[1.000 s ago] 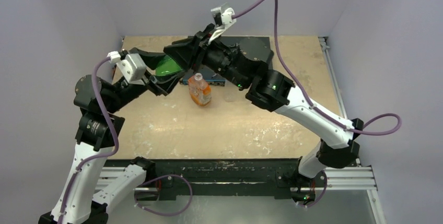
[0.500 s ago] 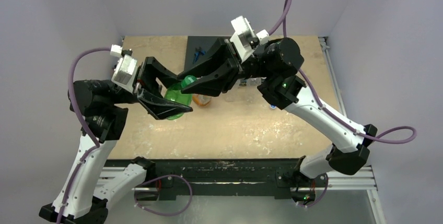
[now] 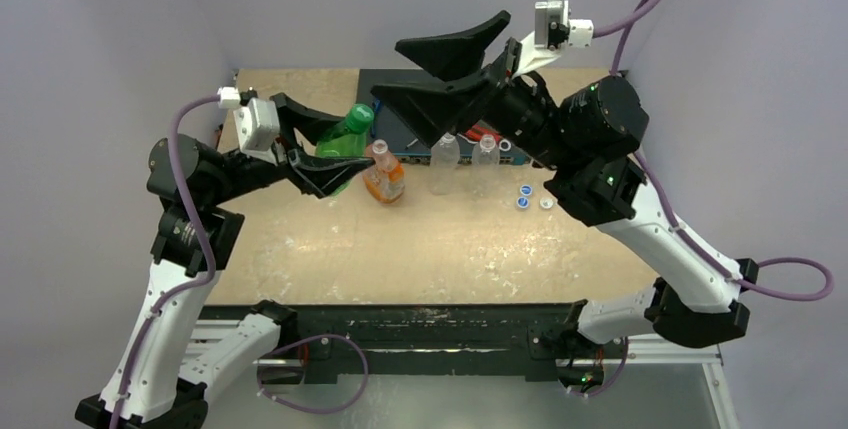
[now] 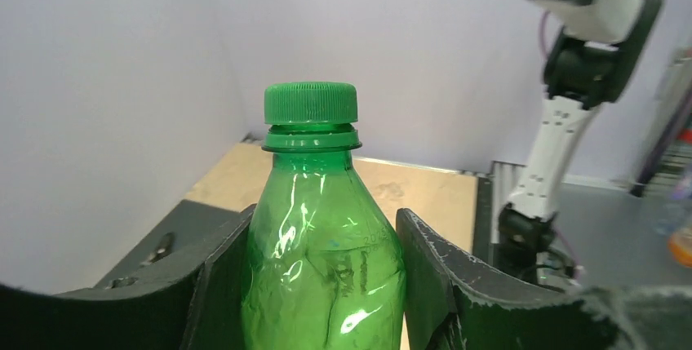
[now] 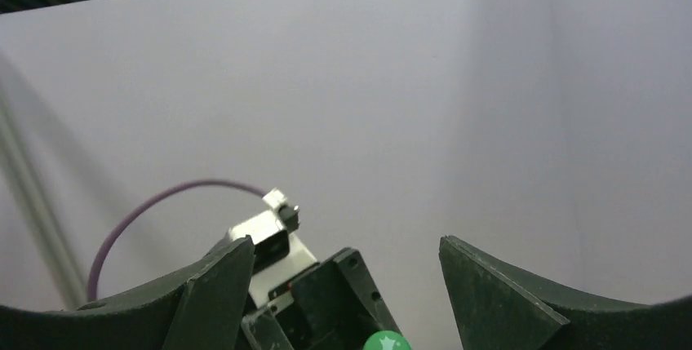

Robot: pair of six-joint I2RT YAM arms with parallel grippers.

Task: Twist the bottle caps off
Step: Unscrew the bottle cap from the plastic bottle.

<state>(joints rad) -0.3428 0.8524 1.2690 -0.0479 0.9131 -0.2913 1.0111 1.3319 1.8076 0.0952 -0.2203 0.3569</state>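
Note:
My left gripper (image 3: 335, 154) is shut on the body of the green bottle (image 3: 335, 139), held tilted above the table's left back. Its green cap (image 3: 358, 116) sits on the neck. The left wrist view shows the bottle (image 4: 322, 260) squeezed between both fingers, cap (image 4: 311, 103) on top. My right gripper (image 3: 390, 72) hangs open, up and to the right of that cap, holding nothing; the right wrist view shows the cap (image 5: 385, 340) below its open fingers (image 5: 343, 244). An orange-label bottle (image 3: 383, 177) and two clear bottles (image 3: 444, 161) (image 3: 486, 159) stand uncapped. Three loose caps (image 3: 524, 190) lie right of them.
A dark mat (image 3: 368, 81) lies at the table's back behind the bottles. Purple walls close in the back and both sides. The right arm (image 4: 571, 121) rises at the right of the left wrist view.
The right gripper was shut on the green cap; it has opened and lifted up and to the right. The left gripper, still holding the green bottle, moved a little to the right.

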